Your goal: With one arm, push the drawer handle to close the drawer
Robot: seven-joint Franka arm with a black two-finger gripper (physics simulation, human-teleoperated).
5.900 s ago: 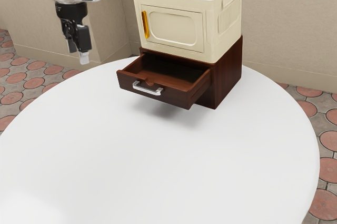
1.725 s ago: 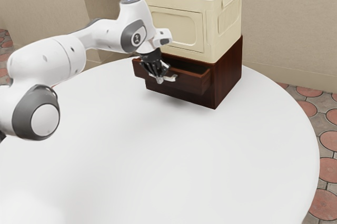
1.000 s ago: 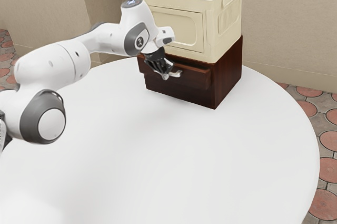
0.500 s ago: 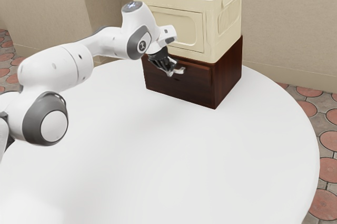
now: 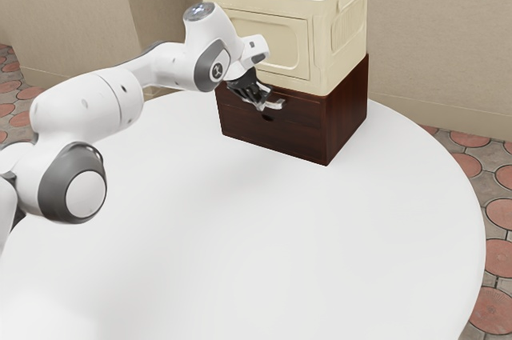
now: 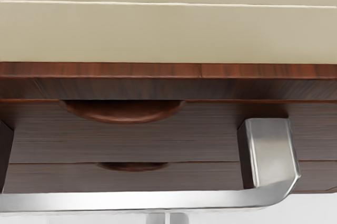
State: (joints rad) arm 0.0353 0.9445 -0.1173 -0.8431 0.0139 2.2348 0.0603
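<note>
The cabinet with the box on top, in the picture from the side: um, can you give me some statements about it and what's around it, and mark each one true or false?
1. The cream box sits on the wooden cabinet. True.
2. The cabinet's upper drawer stands wide open. False: it is pushed in, its front about level with the cabinet.
3. That drawer has a silver handle. True.
4. The claw is down at the handle. True.
5. The table is black with square corners. False: it is white, with a curved edge.
6. The cabinet is pale green. False: it is dark reddish brown.
</note>
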